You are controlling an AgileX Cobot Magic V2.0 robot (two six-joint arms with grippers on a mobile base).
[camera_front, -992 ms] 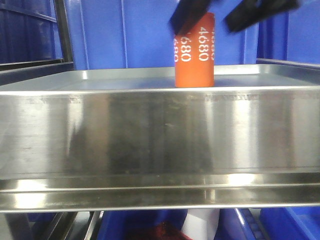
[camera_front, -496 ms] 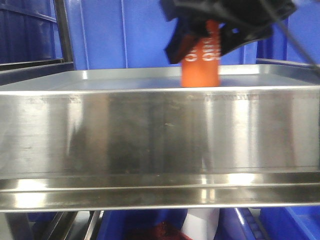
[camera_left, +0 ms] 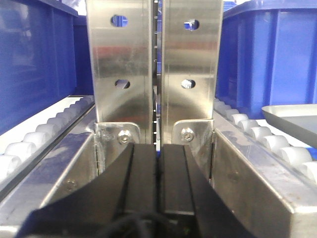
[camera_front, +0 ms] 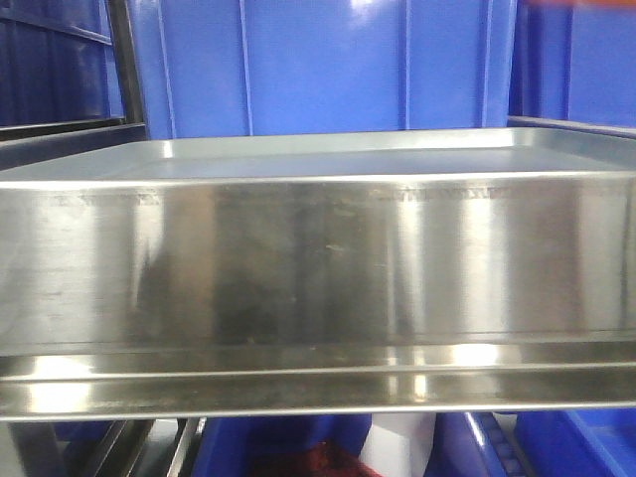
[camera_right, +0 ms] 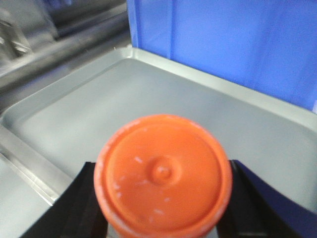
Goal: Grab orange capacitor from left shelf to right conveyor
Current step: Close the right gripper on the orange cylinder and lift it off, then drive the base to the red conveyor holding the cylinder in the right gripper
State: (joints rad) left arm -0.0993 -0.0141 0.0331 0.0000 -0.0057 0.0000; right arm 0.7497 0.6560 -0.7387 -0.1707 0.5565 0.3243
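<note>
The orange capacitor [camera_right: 163, 181] fills the lower middle of the right wrist view, seen from its flat top. My right gripper [camera_right: 164, 171] is shut on it, one black finger [camera_right: 81, 198] at each side. It hangs above the grey floor of the left shelf [camera_right: 99, 109]. In the front view the left shelf [camera_front: 318, 258] shows its tall shiny lip and nothing stands on it; a thin orange strip [camera_front: 581, 3] touches the top right edge. My left gripper [camera_left: 158, 148] is shut on nothing, facing steel posts. The right conveyor is out of view.
Blue crates [camera_front: 328, 70] stand behind the shelf, and a dark frame post [camera_front: 124, 60] rises at its left. Two drilled steel posts [camera_left: 153, 64] stand just ahead of the left gripper, with white roller tracks [camera_left: 29, 144] on both sides and a grey tray [camera_left: 292, 116] at right.
The right gripper came down around the capacitor, shut on it and lifted it up out of the front view. The shelf now stands bare there.
</note>
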